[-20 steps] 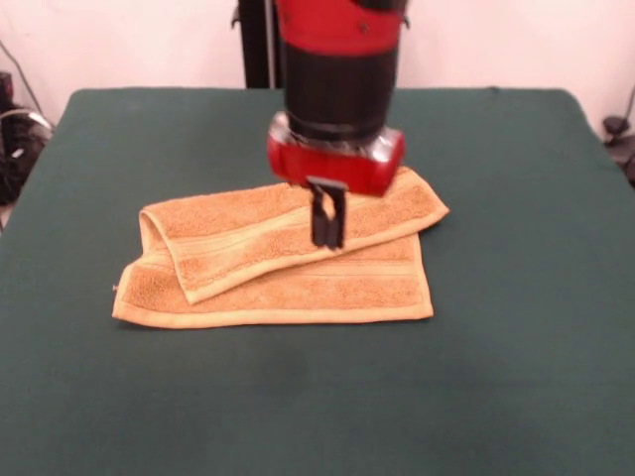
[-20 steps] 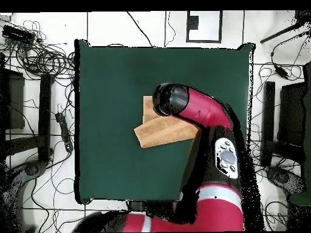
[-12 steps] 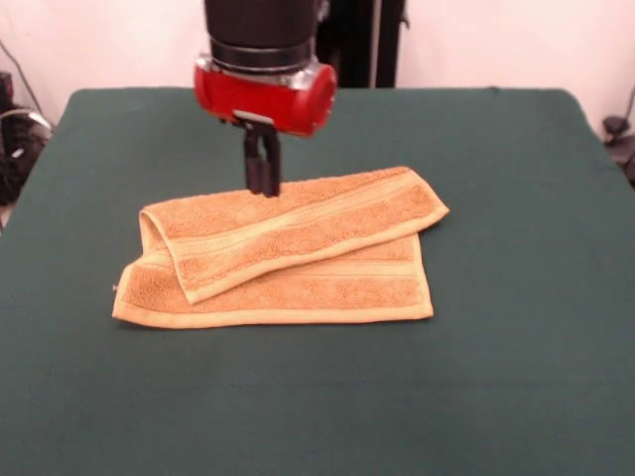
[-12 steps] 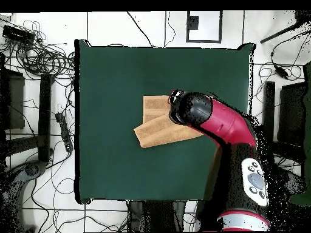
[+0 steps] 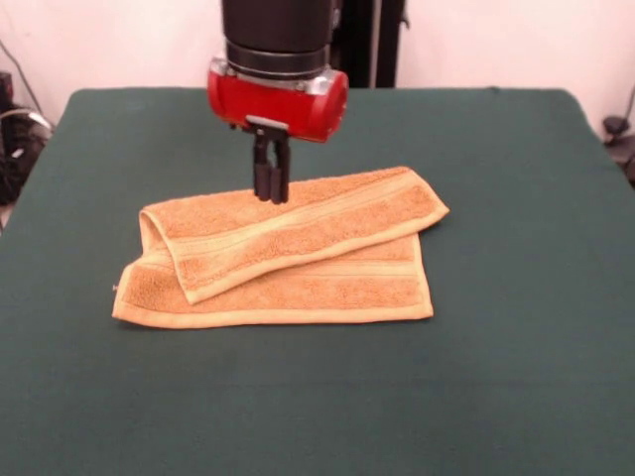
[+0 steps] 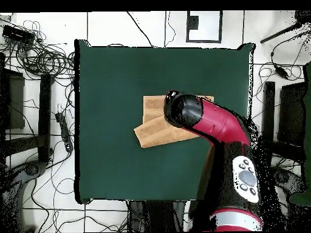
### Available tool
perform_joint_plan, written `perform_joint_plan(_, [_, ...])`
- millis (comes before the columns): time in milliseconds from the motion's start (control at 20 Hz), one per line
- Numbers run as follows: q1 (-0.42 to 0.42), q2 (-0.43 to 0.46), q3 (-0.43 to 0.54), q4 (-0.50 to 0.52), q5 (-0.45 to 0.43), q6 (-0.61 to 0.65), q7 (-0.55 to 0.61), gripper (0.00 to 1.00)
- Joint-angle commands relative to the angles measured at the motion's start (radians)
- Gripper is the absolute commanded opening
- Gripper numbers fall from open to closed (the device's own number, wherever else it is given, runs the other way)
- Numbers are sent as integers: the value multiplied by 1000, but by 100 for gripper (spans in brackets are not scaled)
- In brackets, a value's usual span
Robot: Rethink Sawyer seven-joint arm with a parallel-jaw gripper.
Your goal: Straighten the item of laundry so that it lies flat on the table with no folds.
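One folded hand towel (image 5: 283, 253) lies mid-counter (image 5: 516, 397); I see my gripper (image 5: 271, 193) high above its near part, fingers (image 5: 263, 178) pressed together, gripping nothing.

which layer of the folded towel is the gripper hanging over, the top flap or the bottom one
The bottom layer of the towel: the gripper hangs high above its near part, while the top flap lies farther from the camera.

In the overhead view, the arm (image 6: 209, 124) hides part of the towel (image 6: 157, 124).
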Motion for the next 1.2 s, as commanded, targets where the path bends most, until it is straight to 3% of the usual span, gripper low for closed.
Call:
perform_joint_plan(50, [79,148,74,35,-33,-71,156,0])
perform_joint_plan(600, [88,209,63,-32,-10,-119,169,0])
perform_joint_plan(900, [77,302,49,-172,-5,-84,145,0])
perform_joint_plan(1200, [65,327,40,-268,3,15,133,0])
